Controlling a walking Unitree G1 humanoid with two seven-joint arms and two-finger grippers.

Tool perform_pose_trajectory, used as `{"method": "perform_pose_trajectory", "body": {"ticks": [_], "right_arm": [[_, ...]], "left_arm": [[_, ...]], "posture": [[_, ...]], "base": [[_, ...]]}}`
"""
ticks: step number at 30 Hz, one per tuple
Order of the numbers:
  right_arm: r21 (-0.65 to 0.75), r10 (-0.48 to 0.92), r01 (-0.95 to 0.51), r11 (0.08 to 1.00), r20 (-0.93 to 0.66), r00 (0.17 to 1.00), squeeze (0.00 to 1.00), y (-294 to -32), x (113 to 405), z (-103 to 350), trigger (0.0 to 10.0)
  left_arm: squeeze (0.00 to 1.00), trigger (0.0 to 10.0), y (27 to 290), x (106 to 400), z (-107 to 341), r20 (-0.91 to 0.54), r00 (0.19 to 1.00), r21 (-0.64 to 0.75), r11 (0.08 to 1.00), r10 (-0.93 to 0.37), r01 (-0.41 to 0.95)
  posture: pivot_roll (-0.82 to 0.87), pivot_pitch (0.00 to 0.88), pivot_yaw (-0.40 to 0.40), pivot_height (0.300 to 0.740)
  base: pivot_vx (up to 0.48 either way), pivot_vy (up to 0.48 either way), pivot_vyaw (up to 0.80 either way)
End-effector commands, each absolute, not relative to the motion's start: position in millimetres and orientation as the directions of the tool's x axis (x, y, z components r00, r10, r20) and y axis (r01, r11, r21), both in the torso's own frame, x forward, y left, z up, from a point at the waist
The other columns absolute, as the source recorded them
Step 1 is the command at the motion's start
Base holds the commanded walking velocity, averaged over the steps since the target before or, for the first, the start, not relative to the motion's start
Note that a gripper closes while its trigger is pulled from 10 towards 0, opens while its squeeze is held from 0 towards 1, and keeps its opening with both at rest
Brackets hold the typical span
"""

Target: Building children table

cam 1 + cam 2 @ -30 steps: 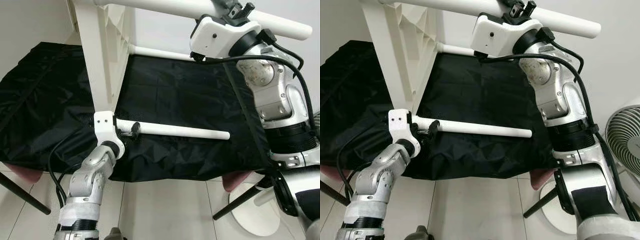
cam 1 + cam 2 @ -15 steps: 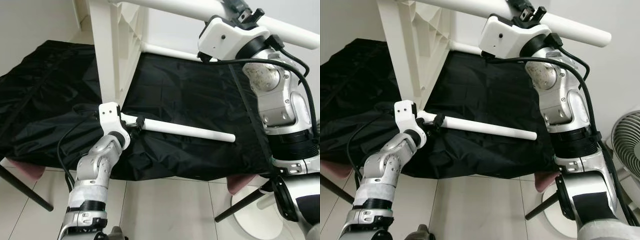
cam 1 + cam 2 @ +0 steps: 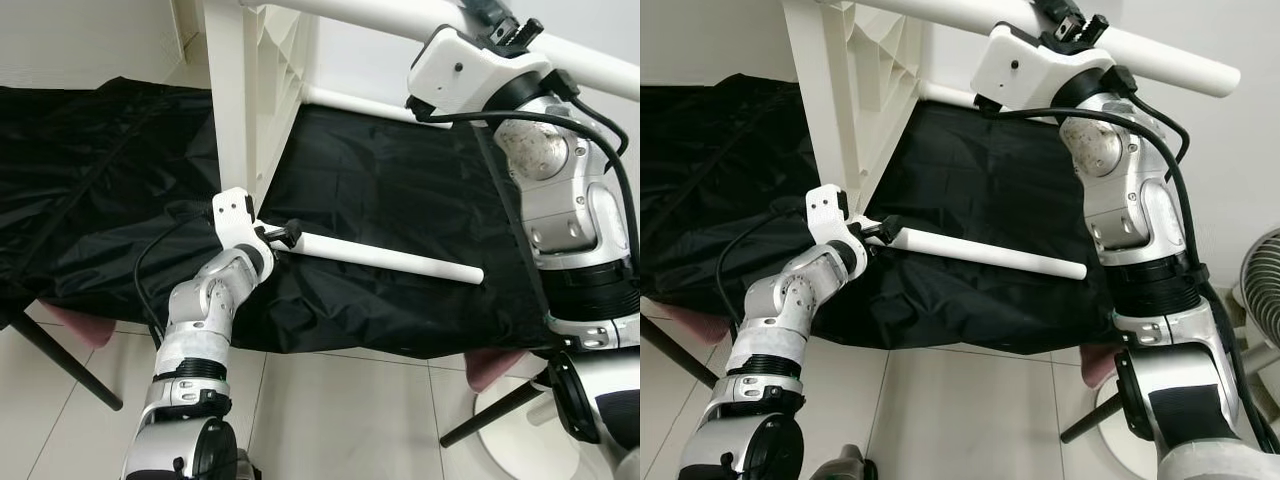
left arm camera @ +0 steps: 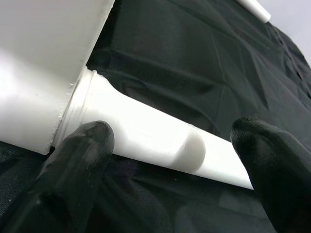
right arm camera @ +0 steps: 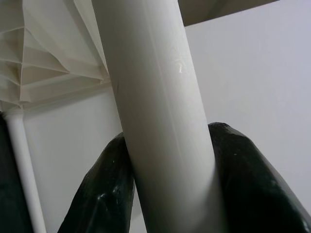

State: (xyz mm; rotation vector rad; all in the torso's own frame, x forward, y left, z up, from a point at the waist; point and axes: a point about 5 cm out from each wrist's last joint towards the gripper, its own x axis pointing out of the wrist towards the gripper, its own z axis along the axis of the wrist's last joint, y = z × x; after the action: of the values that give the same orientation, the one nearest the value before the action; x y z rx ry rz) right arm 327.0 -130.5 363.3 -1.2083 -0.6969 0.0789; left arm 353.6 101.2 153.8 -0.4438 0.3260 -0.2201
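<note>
Your right gripper (image 3: 1068,22) is clenching the upper leg (image 3: 1160,58), steadying the tabletop (image 3: 240,110) standing on edge on the black sheet (image 3: 400,200); your left gripper (image 3: 282,235) is straddling the lower leg (image 3: 390,261), fingers (image 4: 77,160) released; grip near the socket, twist squarely.

I count three white table legs (image 3: 385,258) on one tabletop (image 3: 240,110), one black cloth (image 3: 380,200) — and my two arms, two grippers.

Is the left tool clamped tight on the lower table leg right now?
No: in the left wrist view its fingers stand apart either side of the leg.
</note>
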Motion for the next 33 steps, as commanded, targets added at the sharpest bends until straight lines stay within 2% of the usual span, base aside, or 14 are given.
{"method": "perform_pose_trajectory", "body": {"ticks": [1,8,15,21,24,30,31,33], "right_arm": [[-0.616,0.275,0.463,0.637,0.743,0.61,0.0,-154.6,292.6,413.8,0.0],[-0.593,0.219,0.491,0.638,0.752,0.622,0.0,-165.5,290.6,413.1,0.0],[-0.559,0.107,0.53,0.638,0.745,0.658,0.0,-195.4,290.8,408.3,0.0],[-0.517,0.041,0.53,0.672,0.74,0.671,0.0,-208.5,291.1,404.8,0.0],[-0.532,0.035,0.519,0.669,0.72,0.693,0.0,-212.3,292.5,400.6,0.0],[-0.534,0.042,0.499,0.682,0.71,0.703,0.0,-211.5,294.7,396.5,0.0],[-0.535,0.048,0.492,0.686,0.709,0.704,0.0,-210.2,296.1,395.3,0.0],[-0.535,0.048,0.492,0.686,0.709,0.704,0.0,-210.2,296.1,395.3,0.0]], "left_arm": [[0.0,10.0,109.4,343.7,119.4,-0.499,0.867,-0.322,0.932,-0.02,-0.163],[0.0,10.0,102.7,333.6,114.6,-0.518,0.854,-0.318,0.939,-0.056,-0.131],[0.0,10.0,98.0,316.5,112.4,-0.51,0.859,-0.219,0.972,-0.039,-0.085],[0.0,10.0,96.3,312.8,115.0,-0.509,0.86,-0.219,0.972,-0.038,-0.086],[0.0,10.0,94.1,322.1,127.7,-0.468,0.883,-0.26,0.959,-0.023,-0.112],[0.0,10.0,85.6,330.6,156.6,-0.317,0.945,-0.338,0.94,-0.074,-0.04],[0.18,10.0,86.4,330.5,167.4,-0.238,0.967,-0.342,0.94,-0.09,0.003],[0.18,10.0,86.4,330.5,167.4,-0.238,0.967,-0.342,0.94,-0.09,0.003]], "posture": [[0.01,0.05,0.04,0.74],[0.01,0.053,0.037,0.74],[0.02,0.056,0.017,0.74],[0.03,0.06,0.004,0.74],[0.03,0.063,-0.001,0.74],[0.03,0.063,0.001,0.74],[0.03,0.065,-0.003,0.74],[0.03,0.065,-0.003,0.74]], "base": [[0.0,0.0,0.0],[0.0,0.0,0.0],[0.0,0.0,0.0],[0.0,0.0,0.0],[0.0,0.0,0.0],[0.0,0.0,0.0],[0.0,0.0,0.0],[0.0,0.0,0.0]]}}
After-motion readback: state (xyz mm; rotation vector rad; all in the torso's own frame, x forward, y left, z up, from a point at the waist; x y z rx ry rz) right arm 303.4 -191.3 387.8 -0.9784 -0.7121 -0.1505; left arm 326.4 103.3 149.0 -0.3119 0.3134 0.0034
